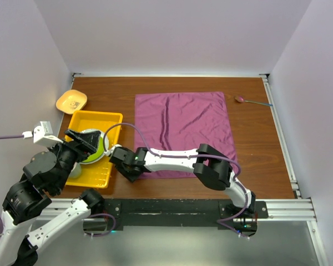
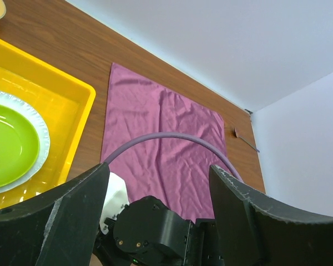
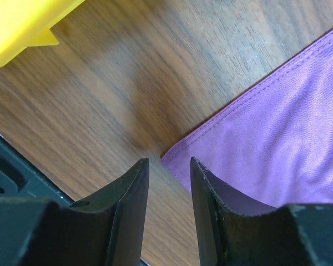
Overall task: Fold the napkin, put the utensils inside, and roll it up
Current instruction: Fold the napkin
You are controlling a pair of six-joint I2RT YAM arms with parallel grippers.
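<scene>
On the table (image 1: 258,147), plum-purple napkin (image 1: 183,130), spread flat, lightly creased

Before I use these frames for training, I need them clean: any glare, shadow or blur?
Top view: evenly lit and sharp, creases in the napkin clear. Left wrist view: glare spots on the yellow tray, the left fingers dark and close. Right wrist view: a soft shadow on the table ahead of the right fingers, which look slightly soft; sheen on the napkin.
</scene>
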